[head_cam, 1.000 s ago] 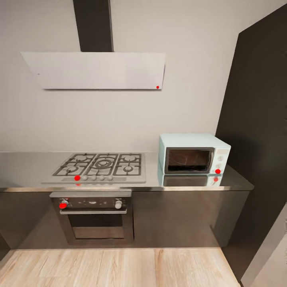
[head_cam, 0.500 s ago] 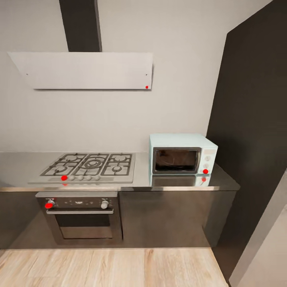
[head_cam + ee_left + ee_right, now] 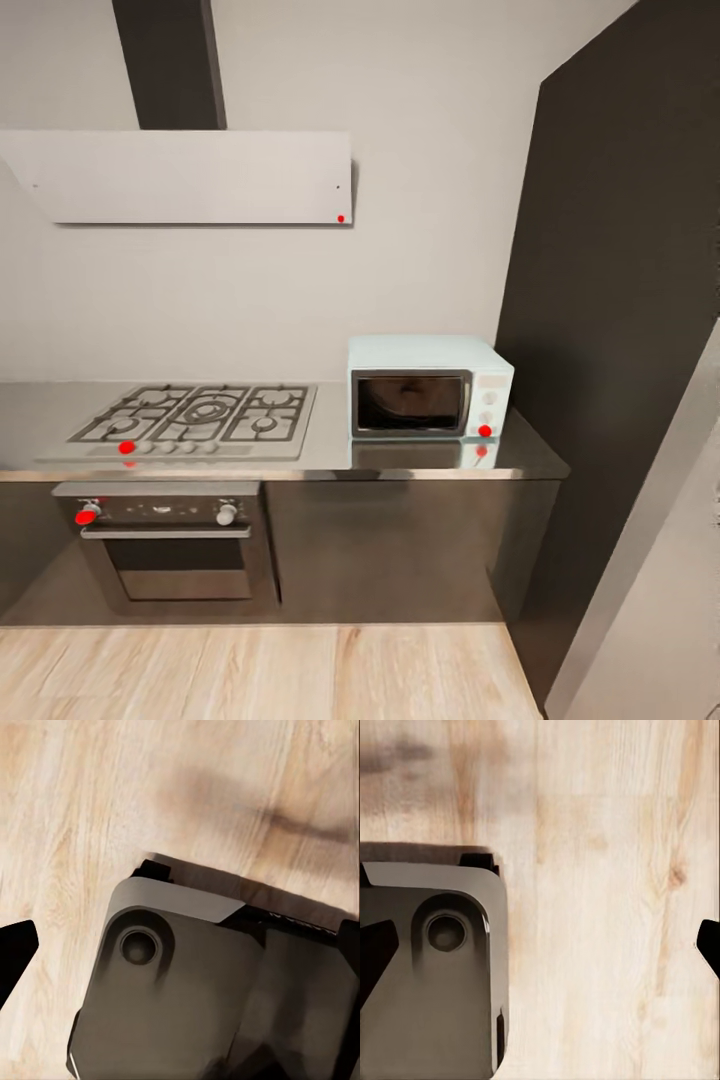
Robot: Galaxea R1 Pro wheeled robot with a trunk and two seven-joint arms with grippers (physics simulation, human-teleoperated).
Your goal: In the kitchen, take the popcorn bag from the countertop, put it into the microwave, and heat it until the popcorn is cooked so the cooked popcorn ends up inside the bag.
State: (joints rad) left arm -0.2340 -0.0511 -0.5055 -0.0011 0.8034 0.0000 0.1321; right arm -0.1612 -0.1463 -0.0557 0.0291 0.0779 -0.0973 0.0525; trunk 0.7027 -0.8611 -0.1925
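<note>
Head camera first: microwave (image 3: 430, 387) sits shut at the right end of the countertop (image 3: 330, 455), beside the hob (image 3: 190, 415), oven (image 3: 170, 540) below. I see no popcorn bag on this stretch, so I judge the step is searching; I'd swing the base slowly and scan the slab before committing an arm. Left wrist camera: arm hangs low, looking down at wood floor (image 3: 112, 795) and the robot's base (image 3: 187, 982); one dark fingertip at each side edge, so the gripper is wide open. Right wrist camera: same downward pose, likewise open.
</note>
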